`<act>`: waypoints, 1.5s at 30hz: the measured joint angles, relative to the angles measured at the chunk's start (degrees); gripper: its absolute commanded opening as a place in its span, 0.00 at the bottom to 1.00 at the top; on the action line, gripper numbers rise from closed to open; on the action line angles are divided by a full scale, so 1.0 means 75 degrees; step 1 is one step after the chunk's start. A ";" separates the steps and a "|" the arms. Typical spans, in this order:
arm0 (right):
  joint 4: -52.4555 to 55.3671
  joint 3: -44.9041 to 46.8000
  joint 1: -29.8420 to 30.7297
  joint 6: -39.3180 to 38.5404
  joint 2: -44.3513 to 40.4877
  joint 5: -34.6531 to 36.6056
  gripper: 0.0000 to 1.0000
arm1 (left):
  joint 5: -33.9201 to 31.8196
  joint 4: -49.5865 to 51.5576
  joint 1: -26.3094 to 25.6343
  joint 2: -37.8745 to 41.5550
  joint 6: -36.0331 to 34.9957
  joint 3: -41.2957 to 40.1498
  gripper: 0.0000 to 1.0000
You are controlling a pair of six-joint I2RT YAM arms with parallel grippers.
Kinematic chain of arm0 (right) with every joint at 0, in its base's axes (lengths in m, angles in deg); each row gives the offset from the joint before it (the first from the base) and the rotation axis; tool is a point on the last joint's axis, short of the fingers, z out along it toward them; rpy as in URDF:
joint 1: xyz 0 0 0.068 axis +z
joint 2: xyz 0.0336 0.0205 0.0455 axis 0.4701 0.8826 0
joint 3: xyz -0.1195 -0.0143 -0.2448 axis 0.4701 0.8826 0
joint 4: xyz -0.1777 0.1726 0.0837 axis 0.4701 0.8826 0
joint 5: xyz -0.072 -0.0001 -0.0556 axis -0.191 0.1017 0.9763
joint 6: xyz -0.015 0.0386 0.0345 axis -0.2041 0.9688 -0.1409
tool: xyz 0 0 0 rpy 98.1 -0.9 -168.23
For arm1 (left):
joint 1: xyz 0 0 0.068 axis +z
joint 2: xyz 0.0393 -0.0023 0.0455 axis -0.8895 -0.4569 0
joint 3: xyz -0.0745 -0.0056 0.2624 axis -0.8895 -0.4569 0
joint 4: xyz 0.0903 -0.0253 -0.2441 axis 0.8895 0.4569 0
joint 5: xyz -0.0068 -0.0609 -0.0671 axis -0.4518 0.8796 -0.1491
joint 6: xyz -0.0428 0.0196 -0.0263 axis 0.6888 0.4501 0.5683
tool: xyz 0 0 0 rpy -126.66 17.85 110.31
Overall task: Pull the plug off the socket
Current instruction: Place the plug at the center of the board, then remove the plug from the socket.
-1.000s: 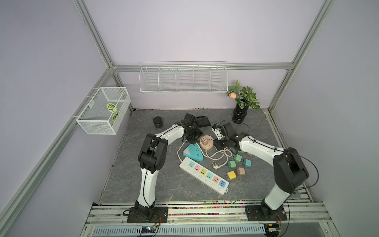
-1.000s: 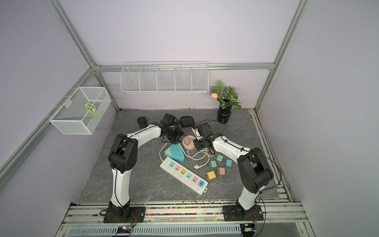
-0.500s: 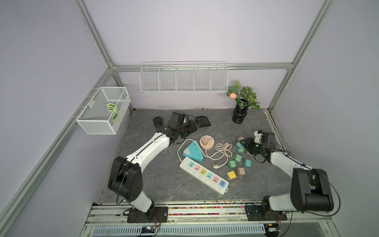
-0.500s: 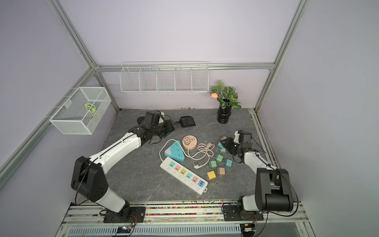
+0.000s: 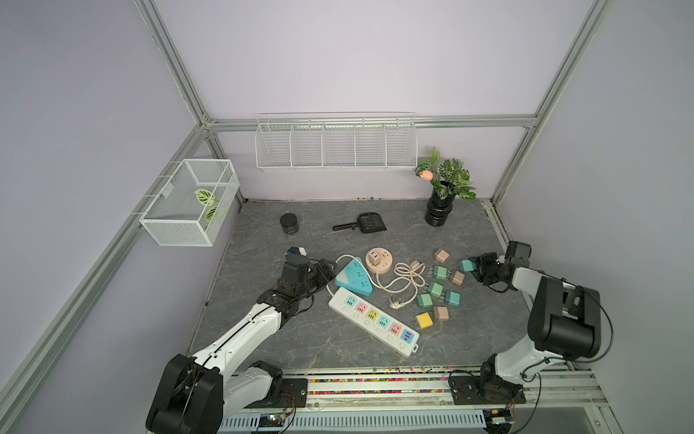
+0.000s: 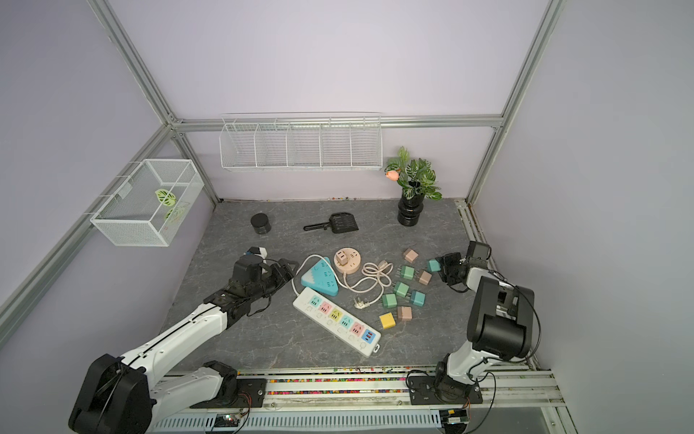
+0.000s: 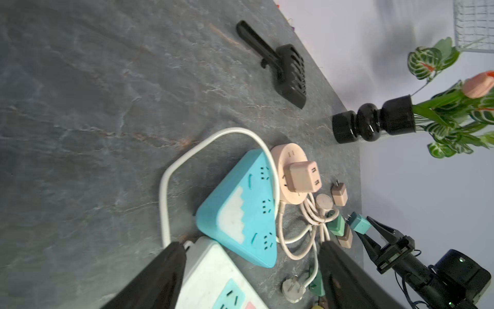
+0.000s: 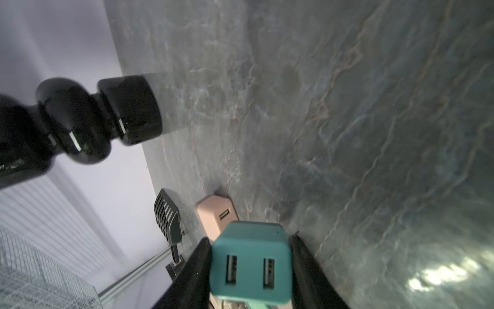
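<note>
1. Teal plug [image 8: 251,263], a smooth plastic cube with rounded corners and two slots in its face, is clamped between the black fingers of my right gripper [image 5: 470,265]; the jaws are drawn in tight on its two sides
2. I see it held near the right edge of the grey marbled table [image 5: 469,330], apart from every socket, with its metal prongs bare in the left wrist view
3. My left gripper [image 7: 251,250] stands wide apart and grips nothing; it sits just beside the blue triangular socket [image 5: 355,279] and near one end of the long white strip [image 5: 371,319]
4. A beige cube plug [image 7: 303,176] sits pushed into the round pink socket [image 5: 386,266], and a pale cord [image 7: 311,214] lies coiled beside it
</note>
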 measured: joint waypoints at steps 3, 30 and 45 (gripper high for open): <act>0.0050 -0.0545 -0.0023 0.0166 0.0522 -0.0236 0.48 | 0.0108 -0.0032 0.0061 0.0012 0.0117 -0.0058 0.83; 0.1725 -0.2850 0.5161 -0.5604 -0.0149 -0.0425 0.65 | 0.2914 -0.2655 0.0023 -0.2777 0.1183 0.0790 0.75; 0.5284 -0.6843 0.7417 -0.9288 0.2815 0.3459 0.65 | 0.2923 -0.2326 0.0006 -0.2704 0.1355 0.0784 0.75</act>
